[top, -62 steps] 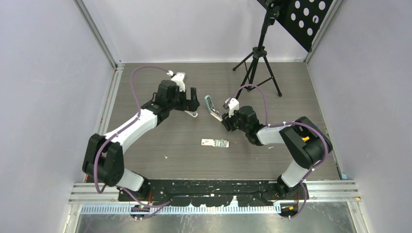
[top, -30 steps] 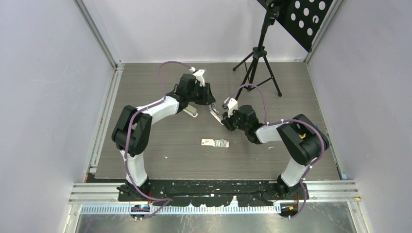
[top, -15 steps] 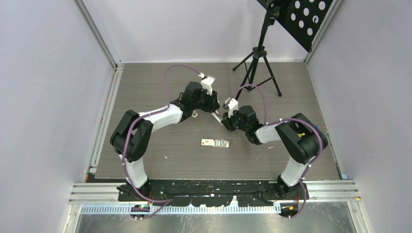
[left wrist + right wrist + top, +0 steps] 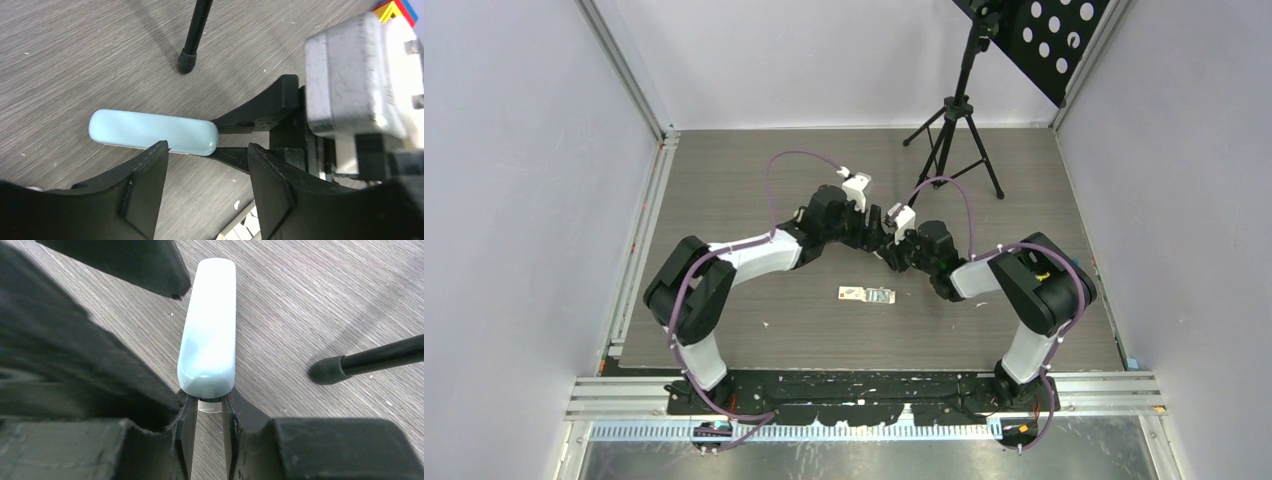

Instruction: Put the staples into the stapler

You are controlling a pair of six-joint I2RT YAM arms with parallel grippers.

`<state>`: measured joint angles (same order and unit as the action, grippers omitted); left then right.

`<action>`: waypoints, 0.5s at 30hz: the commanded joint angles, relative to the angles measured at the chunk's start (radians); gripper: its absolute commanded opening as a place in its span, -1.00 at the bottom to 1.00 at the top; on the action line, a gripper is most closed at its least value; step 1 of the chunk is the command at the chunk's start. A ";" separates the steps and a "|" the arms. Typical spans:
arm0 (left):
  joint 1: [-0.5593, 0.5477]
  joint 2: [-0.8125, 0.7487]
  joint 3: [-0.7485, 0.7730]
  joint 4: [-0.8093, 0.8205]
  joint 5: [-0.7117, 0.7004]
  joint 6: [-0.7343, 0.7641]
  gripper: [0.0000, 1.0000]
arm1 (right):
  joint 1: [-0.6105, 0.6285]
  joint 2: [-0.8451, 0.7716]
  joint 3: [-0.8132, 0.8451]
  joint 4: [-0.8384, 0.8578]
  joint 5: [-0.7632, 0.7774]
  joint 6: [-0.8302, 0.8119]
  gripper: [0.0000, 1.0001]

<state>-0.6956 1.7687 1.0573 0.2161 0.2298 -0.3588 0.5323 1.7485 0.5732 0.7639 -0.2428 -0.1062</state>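
The right hand (image 4: 205, 405) is clamped on the pale blue stapler (image 4: 210, 335) by its end. The left hand (image 4: 207, 147) hovers just beside it, fingers apart. The staples (image 4: 866, 294) lie on the desk (image 4: 744, 310), six o'clock from both hands.

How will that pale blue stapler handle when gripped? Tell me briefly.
Probably slippery: the stapler has a glossy, rounded shell. Likely stiff, since it juts out straight from the right claw, pinched only at one end. It may pivot there if the left claw nudges it.

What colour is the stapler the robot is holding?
Pale blue stapler; clearest in the right wrist view.
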 commanded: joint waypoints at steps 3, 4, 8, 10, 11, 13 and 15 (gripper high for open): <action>-0.028 -0.162 -0.025 -0.027 0.028 -0.040 0.39 | 0.011 -0.033 -0.018 0.103 0.002 0.040 -0.26; -0.018 -0.185 -0.026 -0.046 0.014 -0.042 0.43 | 0.011 -0.047 -0.023 0.093 0.011 0.047 -0.20; 0.039 -0.287 -0.056 -0.069 -0.036 -0.051 0.59 | 0.011 -0.110 -0.026 -0.006 0.030 0.101 -0.01; 0.070 -0.355 -0.076 -0.082 -0.057 -0.049 0.66 | 0.013 -0.159 -0.029 -0.086 0.040 0.147 0.01; 0.086 -0.382 -0.090 -0.093 -0.065 -0.048 0.69 | 0.011 -0.196 -0.033 -0.119 0.046 0.162 0.02; 0.119 -0.441 -0.112 -0.120 -0.082 -0.041 0.74 | 0.013 -0.258 -0.037 -0.206 0.063 0.180 0.03; 0.149 -0.499 -0.130 -0.153 -0.098 -0.022 0.78 | 0.013 -0.315 -0.012 -0.330 0.081 0.187 0.03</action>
<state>-0.6010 1.3708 0.9604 0.1184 0.1783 -0.3931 0.5404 1.5543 0.5381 0.6125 -0.2089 0.0238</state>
